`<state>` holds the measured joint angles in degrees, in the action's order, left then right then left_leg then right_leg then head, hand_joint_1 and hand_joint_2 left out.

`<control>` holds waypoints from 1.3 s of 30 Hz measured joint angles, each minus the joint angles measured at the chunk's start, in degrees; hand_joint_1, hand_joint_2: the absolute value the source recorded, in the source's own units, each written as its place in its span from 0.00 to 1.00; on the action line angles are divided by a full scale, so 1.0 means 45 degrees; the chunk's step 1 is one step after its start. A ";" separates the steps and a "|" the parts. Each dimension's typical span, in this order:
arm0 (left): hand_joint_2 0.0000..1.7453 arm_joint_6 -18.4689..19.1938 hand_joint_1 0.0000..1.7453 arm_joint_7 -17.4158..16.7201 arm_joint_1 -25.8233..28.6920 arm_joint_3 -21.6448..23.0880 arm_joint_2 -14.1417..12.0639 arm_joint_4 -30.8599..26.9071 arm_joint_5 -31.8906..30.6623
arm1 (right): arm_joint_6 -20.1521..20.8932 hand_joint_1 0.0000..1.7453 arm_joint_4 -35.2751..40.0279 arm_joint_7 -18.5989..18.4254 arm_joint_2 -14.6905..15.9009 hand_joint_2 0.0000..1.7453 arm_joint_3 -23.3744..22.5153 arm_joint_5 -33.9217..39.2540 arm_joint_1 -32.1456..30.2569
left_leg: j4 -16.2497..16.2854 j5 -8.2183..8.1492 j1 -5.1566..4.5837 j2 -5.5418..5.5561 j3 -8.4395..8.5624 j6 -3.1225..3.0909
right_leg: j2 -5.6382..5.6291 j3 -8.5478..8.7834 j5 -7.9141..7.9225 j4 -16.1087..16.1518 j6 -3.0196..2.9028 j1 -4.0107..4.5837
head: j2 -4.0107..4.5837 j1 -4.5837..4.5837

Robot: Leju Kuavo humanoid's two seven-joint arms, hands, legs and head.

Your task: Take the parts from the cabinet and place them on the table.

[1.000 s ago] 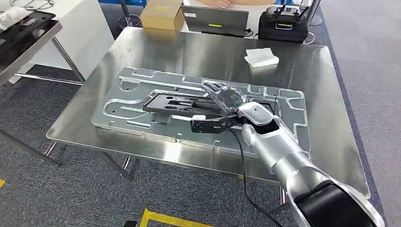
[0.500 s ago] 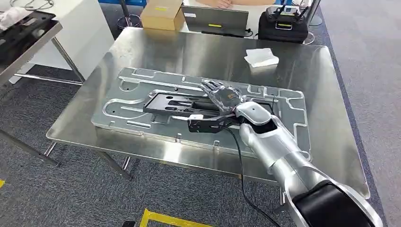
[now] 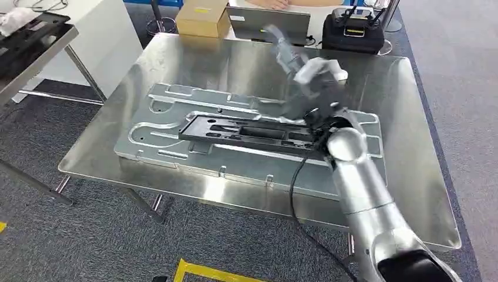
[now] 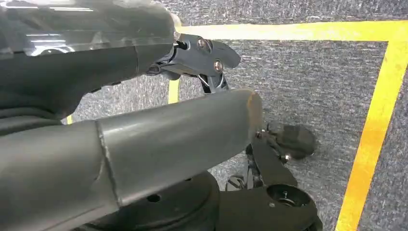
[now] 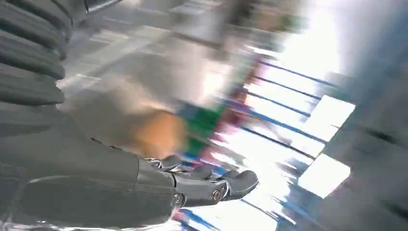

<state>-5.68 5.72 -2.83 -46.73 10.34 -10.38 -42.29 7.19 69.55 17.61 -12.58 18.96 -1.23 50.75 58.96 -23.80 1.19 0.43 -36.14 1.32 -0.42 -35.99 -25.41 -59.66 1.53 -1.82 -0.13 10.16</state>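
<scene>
The head view looks down and forward over the bench [image 3: 176, 64]. The left wrist view sits close behind its hand [image 4: 202, 53], facing the floor [image 4: 312, 77]. The right wrist view is blurred.

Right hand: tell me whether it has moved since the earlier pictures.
Yes. The right hand has lifted off the black part and swung toward the table's far edge, near the laptop.

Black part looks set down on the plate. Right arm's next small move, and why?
Probably finish drawing the right hand back toward the body. The black part lies flat on the metal plate, and the hand is raised above the table, motion-blurred, holding nothing.
</scene>
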 joint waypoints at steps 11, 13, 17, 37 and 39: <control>0.00 0.0268 0.00 0.0603 0.0055 -0.0282 -0.0015 0.0000 -0.0073 | -0.0040 0.00 1.1254 0.4815 0.2144 0.00 -0.2621 0.1788 -0.7218 | 0.0095 -0.0193 -0.0017 -0.0013 0.0047 -0.0204 | 0.0006 0.0161 -0.0053 0.0102 0.0092 -0.0072 | 0.0000 -0.0005; 0.00 0.0296 0.00 0.0627 0.0049 -0.0452 -0.0044 0.0000 0.0219 | -0.0779 0.00 1.1739 0.4601 0.2159 0.00 -0.2902 0.1758 -0.8341 | 0.0172 -0.0150 -0.0021 -0.0009 0.0035 -0.0244 | 0.0004 0.0188 0.0002 0.0099 0.0148 -0.0076 | 0.0000 -0.0005; 0.00 0.0180 0.00 0.0734 0.0019 -0.0903 -0.0005 -0.0005 0.0630 | -0.3818 0.00 1.1845 0.3747 0.2164 0.00 -0.3576 0.0676 -1.0798 | -0.0348 0.0200 0.0089 -0.0072 0.0241 -0.0476 | 0.0013 0.0324 -0.0178 0.0162 0.0318 -0.0069 | 0.0000 -0.0009; 0.00 0.0180 0.00 0.0705 0.0172 -0.1681 0.0151 -0.0015 0.0772 | -0.4774 0.00 0.8904 0.1828 0.2159 0.00 -0.7849 0.0945 -1.4135 | 0.3758 -0.2126 0.0122 -0.0111 -0.1385 0.0246 | 0.0348 0.0643 -0.0203 0.0401 -0.0606 0.0204 | 0.0005 -0.0005; 0.00 0.0127 0.00 0.0666 0.0167 -0.1724 0.0165 -0.0015 0.0772 | -0.4610 0.00 0.8210 0.1784 0.2014 0.00 -0.8562 0.0337 -1.4105 | 0.3318 -0.1468 0.0063 -0.0122 -0.0535 0.0124 | 0.0546 0.0356 -0.0025 0.0340 -0.0597 0.0296 | 0.0000 0.0000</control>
<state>-5.11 8.72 -2.08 -54.49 11.08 -10.45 -38.82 -13.55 106.50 25.64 -3.52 -19.57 0.29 -12.73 73.89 -30.41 1.47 -0.11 -38.54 1.88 2.04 -34.38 -25.52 -58.13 -1.16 -0.49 -0.13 10.16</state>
